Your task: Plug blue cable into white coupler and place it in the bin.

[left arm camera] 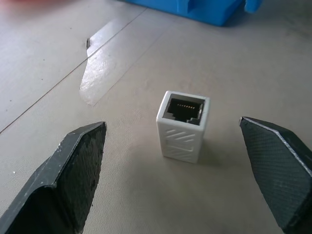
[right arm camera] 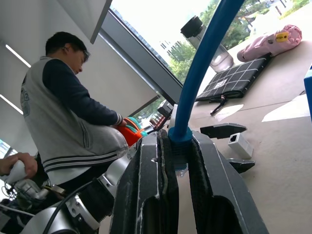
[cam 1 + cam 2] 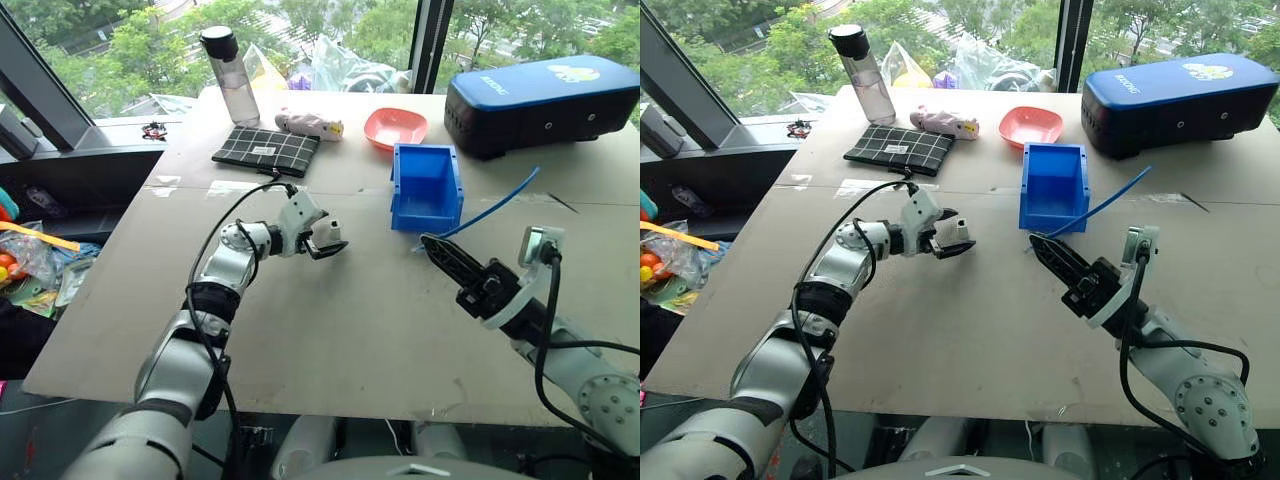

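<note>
The white coupler stands on end on the table, its dark socket facing up. My left gripper is open, with one black finger on each side of the coupler and neither touching it. To the right, my right gripper is shut on the blue cable just behind its clear plug. From the fingertips the cable runs up and away to the right, past the bin. The bright-blue bin stands on the table just beyond both grippers, open side up.
At the back of the table are a water bottle, a checkered pouch, a pink toy, a pink bowl and a large dark-blue case. A person sits off to the left.
</note>
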Controlling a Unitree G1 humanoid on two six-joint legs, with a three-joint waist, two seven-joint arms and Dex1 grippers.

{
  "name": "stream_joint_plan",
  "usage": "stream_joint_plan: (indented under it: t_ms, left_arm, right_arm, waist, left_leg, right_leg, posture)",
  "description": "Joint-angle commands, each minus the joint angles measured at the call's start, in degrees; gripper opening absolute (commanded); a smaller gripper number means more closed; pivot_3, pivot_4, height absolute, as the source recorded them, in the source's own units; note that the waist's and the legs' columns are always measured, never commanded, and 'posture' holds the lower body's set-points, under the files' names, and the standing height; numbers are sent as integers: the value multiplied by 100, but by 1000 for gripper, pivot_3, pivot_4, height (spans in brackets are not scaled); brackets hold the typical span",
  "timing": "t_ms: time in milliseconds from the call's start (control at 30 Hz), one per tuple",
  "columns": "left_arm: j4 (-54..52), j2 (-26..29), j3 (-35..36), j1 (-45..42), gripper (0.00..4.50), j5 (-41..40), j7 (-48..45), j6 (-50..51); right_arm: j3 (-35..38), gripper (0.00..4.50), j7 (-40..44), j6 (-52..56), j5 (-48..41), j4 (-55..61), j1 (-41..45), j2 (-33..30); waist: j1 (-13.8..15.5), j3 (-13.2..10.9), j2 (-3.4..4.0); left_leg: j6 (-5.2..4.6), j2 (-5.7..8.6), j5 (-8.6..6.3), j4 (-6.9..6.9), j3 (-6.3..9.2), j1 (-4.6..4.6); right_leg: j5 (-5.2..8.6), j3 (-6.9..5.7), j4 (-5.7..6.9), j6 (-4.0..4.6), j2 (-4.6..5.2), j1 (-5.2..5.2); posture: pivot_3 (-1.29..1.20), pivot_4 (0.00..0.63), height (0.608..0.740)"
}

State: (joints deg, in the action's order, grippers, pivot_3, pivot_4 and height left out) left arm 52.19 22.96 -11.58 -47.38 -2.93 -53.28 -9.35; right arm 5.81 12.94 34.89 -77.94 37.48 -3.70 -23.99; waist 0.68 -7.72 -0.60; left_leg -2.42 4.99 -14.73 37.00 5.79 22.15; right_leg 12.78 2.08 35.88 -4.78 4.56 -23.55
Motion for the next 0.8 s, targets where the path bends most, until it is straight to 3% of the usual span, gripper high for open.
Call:
stream_joint_plan:
  t_ms: [33,67,100,233,400,600,800]
  left_arm:
    - [853,-145,26,-310,3153,298,94,-699]
    - [995,-175,53,-364,2573,319,53,-798]
    - [1041,-195,139,-400,2367,224,-155,-818]
    - [840,-233,308,-355,592,-49,-1014,-813]
    - [-158,-461,117,-23,615,-211,-1893,-375]
    - [-1866,-789,-502,585,615,-144,-2362,380]
    - [-1923,-817,-1047,556,615,245,-2495,338]
  right_arm:
    - [78,0,-70,-115,89,389,-109,-18]
    - [76,0,-88,-128,116,432,-149,-14]
    - [82,0,-138,-153,143,506,-205,-2]
    - [114,0,-229,-216,312,710,-372,-40]
    - [18,0,-37,-185,1031,672,-256,-380]
    - [-756,0,750,-264,2618,-119,454,-826]
    - [-1297,0,1642,-481,3601,-1003,1124,-864]
  waist:
    - [2,2,-3]
    - [2,2,-3]
    - [2,2,-3]
    - [-9,2,-3]
    - [-1,2,-3]
    - [-2,2,-3]
    - [-57,2,-2]
  left_leg:
    - [-3,0,-2,3,0,-1]
    - [-21,0,-12,6,0,0]
    - [-22,0,-13,9,0,-1]
    - [-24,0,-14,15,0,0]
    - [-25,0,-14,19,1,1]
    - [-25,0,-14,29,3,6]
    - [-24,-4,-14,28,3,2]
  right_leg:
    - [0,0,2,0,0,1]
    - [0,-2,3,0,-1,1]
    - [0,-2,5,-1,-1,2]
    - [0,-2,11,-1,-3,2]
    - [0,-6,11,-1,-4,2]
    - [0,-9,12,-1,-6,5]
    - [0,-7,12,-1,-14,4]
  posture:
    - [0,150,740]
    - [0,150,740]
    - [0,150,740]
    - [0,150,740]
    - [0,150,740]
    - [0,150,740]
    - [0,150,740]
